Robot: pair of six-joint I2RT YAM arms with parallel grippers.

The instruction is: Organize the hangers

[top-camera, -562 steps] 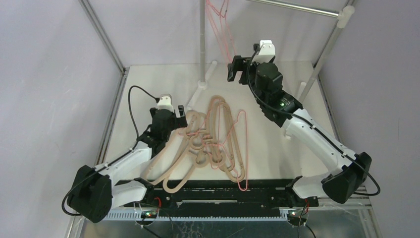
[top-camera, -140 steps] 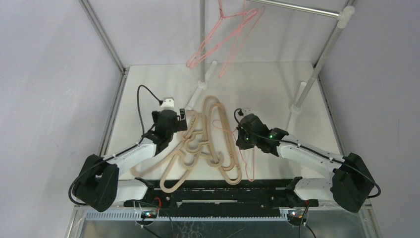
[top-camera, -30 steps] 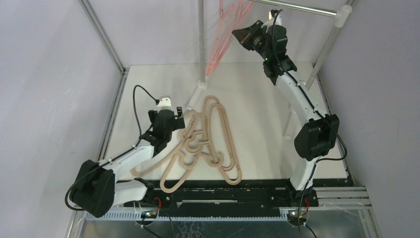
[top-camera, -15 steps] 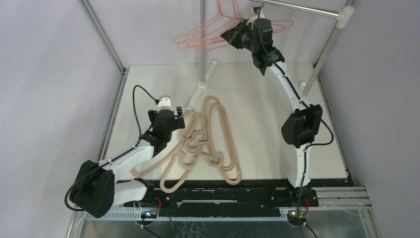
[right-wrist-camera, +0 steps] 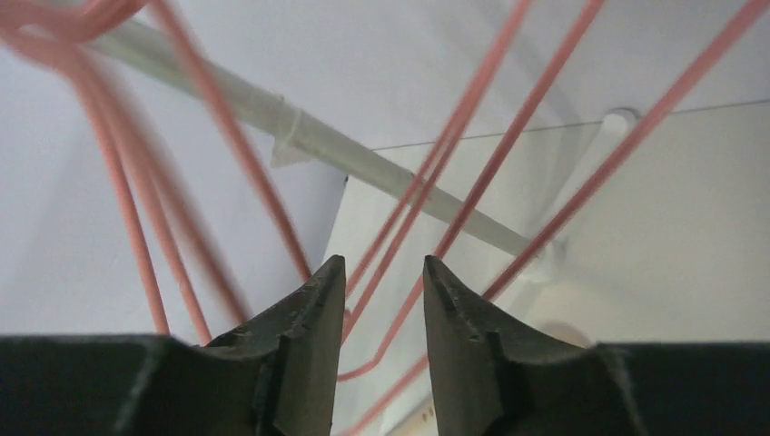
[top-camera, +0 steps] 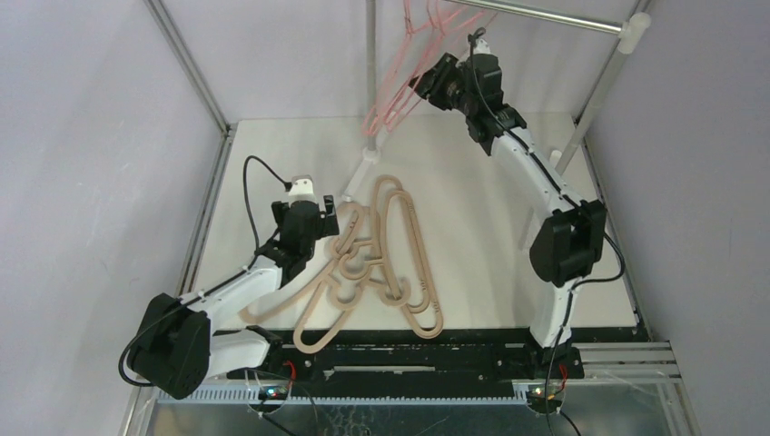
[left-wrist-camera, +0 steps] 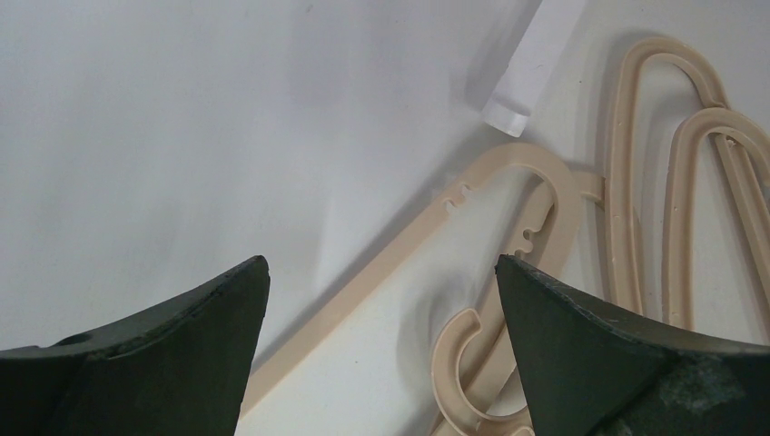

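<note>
From above: hanging step judged in hand, right gripper raised beside pink hangers hooked on rail; beige hangers heaped on table, left gripper at heap's left edge. Left wrist: fingers spread wide, holding nothing, above one beige arm. Right wrist: jaws parted narrowly, pink wires crossing beyond the gap, none pinched. Next, probably: backing clear of wires, then down for a beige one. Surface plain white; lilac walls, metal poles.

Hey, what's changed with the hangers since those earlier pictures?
The right gripper carried the remaining pink wire hangers from the table up to the rail, where they hang; its jaws have just parted. The beige hangers remain piled there, with the left gripper beside them, open.
</note>
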